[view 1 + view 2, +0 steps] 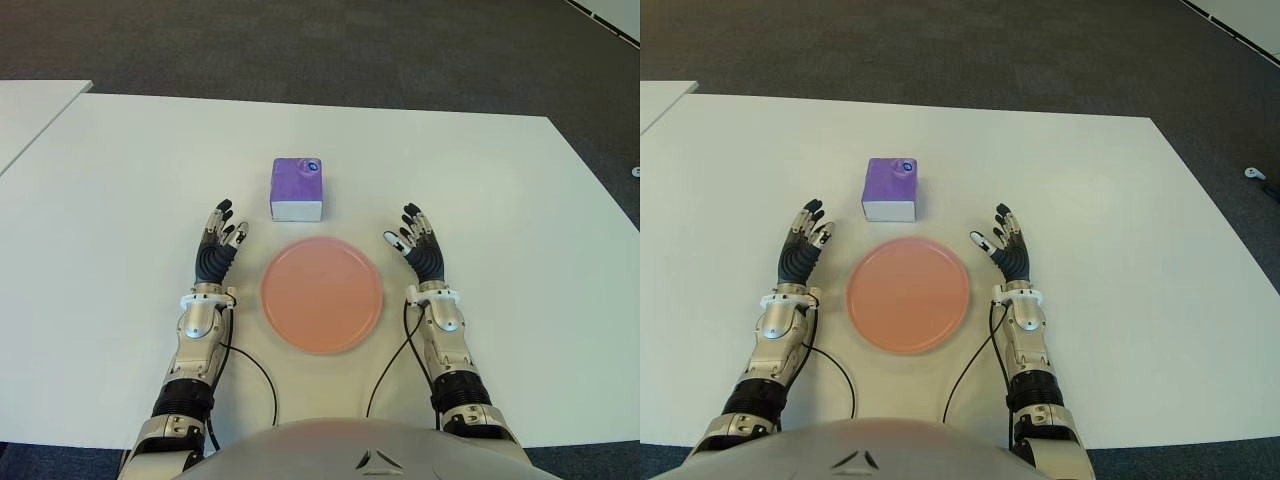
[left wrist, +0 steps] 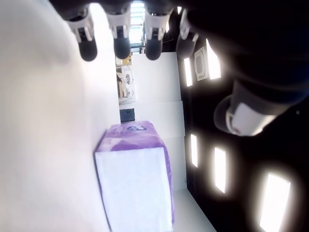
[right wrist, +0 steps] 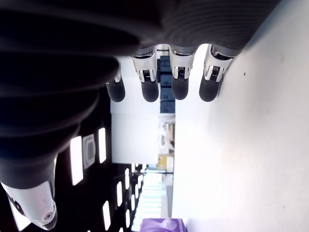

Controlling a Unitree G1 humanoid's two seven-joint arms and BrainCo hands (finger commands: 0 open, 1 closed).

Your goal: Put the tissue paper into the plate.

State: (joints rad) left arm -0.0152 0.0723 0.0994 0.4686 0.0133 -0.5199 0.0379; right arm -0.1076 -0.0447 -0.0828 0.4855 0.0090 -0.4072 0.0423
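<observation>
The left hand shows on the left side of the plate, its fingers extended and apart, gripping nothing. Its wrist view confirms this: the dark fingertips point forward with open air between them and the thumb, and the tissue box sits beyond them, untouched. The right hand mirrors it on the other side of the plate, palm turned inward, fingers likewise straight and spread, with nothing between them. Both hands sit just beside the plate's rim without touching it, and both forearms run back toward the near edge of the table, where black cables trail from the wrists.

Between the two hands lies the round, salmon-pink plate, flat on the white table and closer to the near edge than to the far one. It holds nothing.

The tissue paper is a small cube-shaped box, purple on top with a white front face, standing upright on the table just beyond the plate's far rim, a narrow strip of bare table separating them. It sits slightly toward the left of the plate's centre, nearer to the left hand than to the right, and roughly in the middle of the table, well away from every edge. Grey carpet lies past the far edge.
</observation>
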